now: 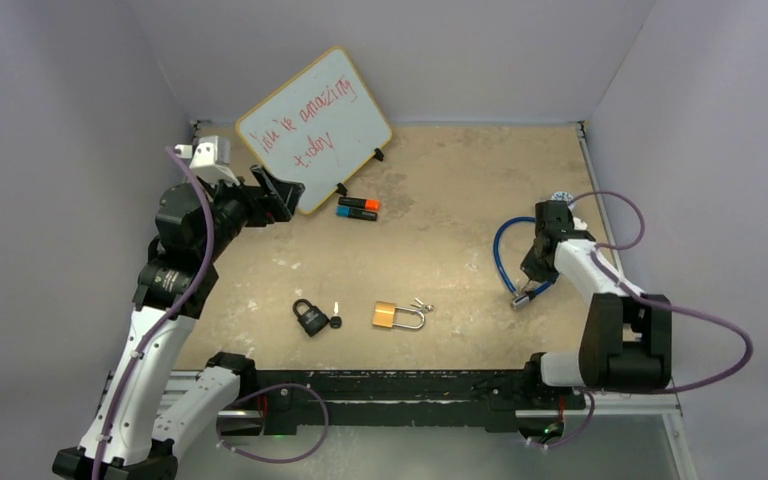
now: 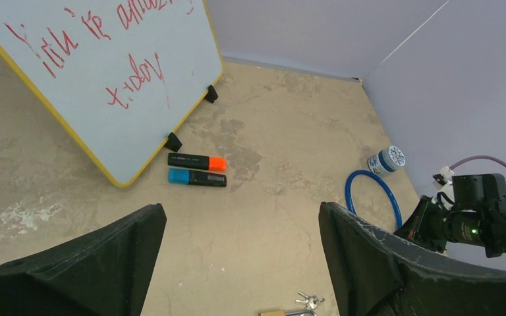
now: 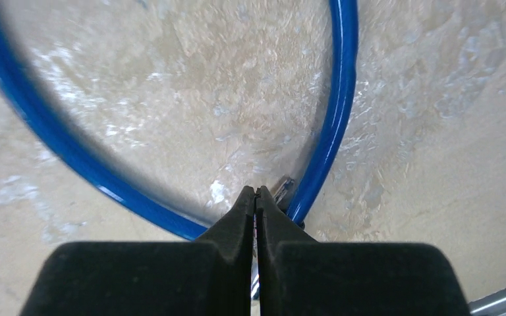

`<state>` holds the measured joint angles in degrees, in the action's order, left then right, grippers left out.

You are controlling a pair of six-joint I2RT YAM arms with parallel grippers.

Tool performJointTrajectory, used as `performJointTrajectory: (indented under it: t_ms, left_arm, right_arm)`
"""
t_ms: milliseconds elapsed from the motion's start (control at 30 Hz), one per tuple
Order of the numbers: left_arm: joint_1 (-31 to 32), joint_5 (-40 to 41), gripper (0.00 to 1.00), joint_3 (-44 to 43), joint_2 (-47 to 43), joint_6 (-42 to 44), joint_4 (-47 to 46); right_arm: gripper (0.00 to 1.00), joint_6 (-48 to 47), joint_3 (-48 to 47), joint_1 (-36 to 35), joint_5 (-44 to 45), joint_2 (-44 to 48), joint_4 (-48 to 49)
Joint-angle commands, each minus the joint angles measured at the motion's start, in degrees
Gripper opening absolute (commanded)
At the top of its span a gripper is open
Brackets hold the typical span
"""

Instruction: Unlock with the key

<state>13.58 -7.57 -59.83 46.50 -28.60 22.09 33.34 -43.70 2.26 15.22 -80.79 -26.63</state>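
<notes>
tabletop (image 3: 435, 118): cable lock's metal end (image 3: 283, 187) just beside closed right fingers (image 3: 237, 220).

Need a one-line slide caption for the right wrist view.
Right pincer shut over the tan tabletop, tips beside the blue cable loop and a small metal part.

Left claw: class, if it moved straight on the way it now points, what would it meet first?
Probably the right-hand wall, far past the orange marker and blue marker; the open left claw tilts only slightly downward, though depth is hard to judge.
</notes>
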Motion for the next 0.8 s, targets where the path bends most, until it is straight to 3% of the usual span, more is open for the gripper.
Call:
performJointTrajectory:
  t_ms: [0, 333, 433, 600, 767]
  left_arm:
    - [0.3, -1.0, 0.90, 0.5, 0.4, -1.2, -0.6]
    - [0.3, -6.8, 0.92, 1.3, 3.3, -4.3, -3.7]
    - [0.3, -15.0, 0.99, 1.9, 5.0, -5.0, -8.3]
    - [0.4, -28.3, 0.98, 6.7, 5.1, -10.7, -22.2]
    - [2.7, -33.4, 0.98, 7.2, 6.7, -14.9, -29.2]
  right_arm:
    - [0.00, -1.1, -1.8, 0.1, 1.0, 7.4, -0.7]
    - [0.00, -5.5, -8.5, -4.1, -14.9, 22.2, 6.2]
    - [0.00, -4.0, -11.1, -8.7, -20.0, 25.1, 10.7]
    - [0.00, 0.1, -13.8, -17.5, -26.5, 26.6, 22.3]
    - [0.00, 7.8, -15.3, -22.9, -35.5, 24.2, 35.8]
